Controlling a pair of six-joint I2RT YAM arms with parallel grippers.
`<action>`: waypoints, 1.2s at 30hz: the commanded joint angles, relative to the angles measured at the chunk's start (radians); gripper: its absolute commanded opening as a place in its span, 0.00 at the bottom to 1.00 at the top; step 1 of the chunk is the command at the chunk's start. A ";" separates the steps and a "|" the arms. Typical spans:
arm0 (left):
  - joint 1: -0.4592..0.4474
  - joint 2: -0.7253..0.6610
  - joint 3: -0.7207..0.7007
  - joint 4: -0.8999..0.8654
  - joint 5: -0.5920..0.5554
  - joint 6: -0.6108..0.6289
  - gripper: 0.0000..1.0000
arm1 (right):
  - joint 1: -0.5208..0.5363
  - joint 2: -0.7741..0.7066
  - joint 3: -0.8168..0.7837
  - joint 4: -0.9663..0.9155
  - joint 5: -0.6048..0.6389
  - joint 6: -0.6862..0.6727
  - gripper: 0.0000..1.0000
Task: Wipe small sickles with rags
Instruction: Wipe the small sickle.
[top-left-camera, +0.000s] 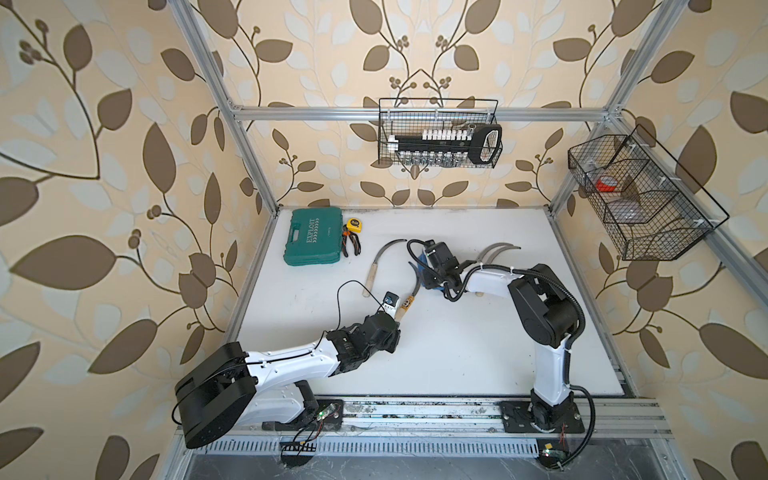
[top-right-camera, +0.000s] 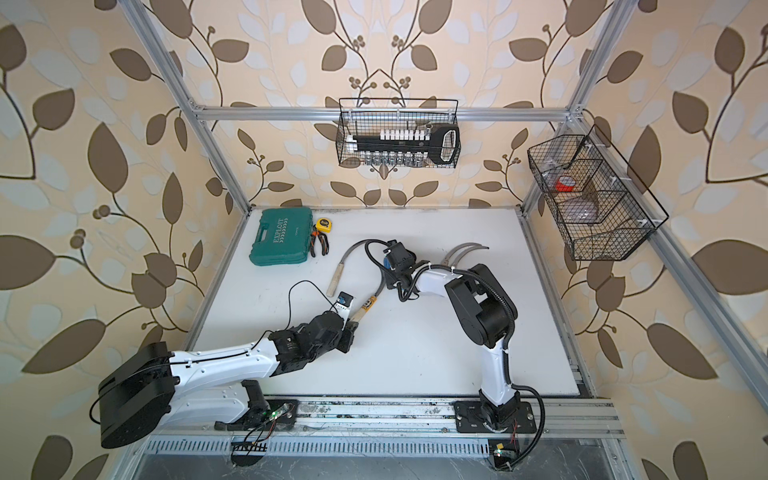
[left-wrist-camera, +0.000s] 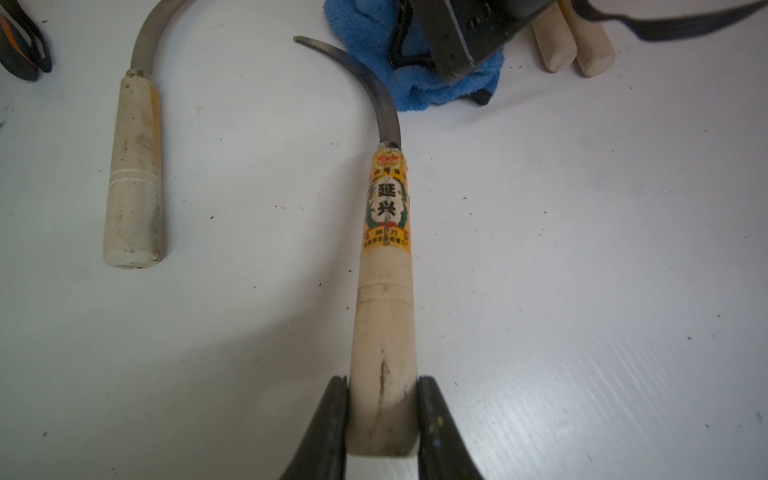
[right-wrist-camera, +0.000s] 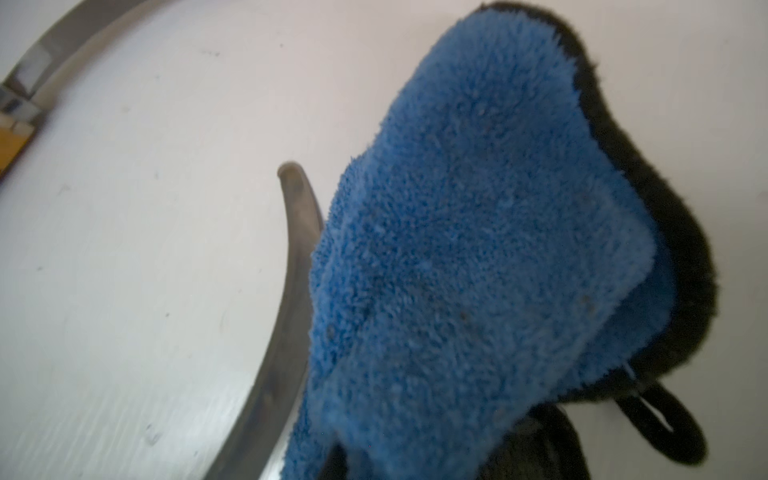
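L end effector (left-wrist-camera: 382, 409) pinches wood sickle (left-wrist-camera: 384, 316) handle; R end effector (top-left-camera: 426, 276) clamps fluffy blue rag (right-wrist-camera: 478, 249).

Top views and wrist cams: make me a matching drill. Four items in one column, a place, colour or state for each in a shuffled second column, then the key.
Column 1
1. labelled sickle
2. rag
3. pliers
4. tape measure

Column 2
A. orange handles, beside the case
B. handle clamped in the left end effector
C. yellow, at the case's far corner
D. blue, against a blade

Pairs: 1-B, 2-D, 3-A, 4-C
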 joint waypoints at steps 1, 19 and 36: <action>0.024 -0.033 0.074 -0.082 0.018 -0.110 0.00 | 0.050 -0.042 -0.073 -0.064 0.024 0.028 0.00; 0.131 -0.056 0.031 -0.050 0.295 -0.180 0.00 | -0.076 0.062 0.198 -0.165 -0.050 -0.010 0.00; 0.131 -0.016 0.033 -0.019 0.296 -0.158 0.00 | 0.017 0.037 0.099 -0.105 -0.128 -0.036 0.00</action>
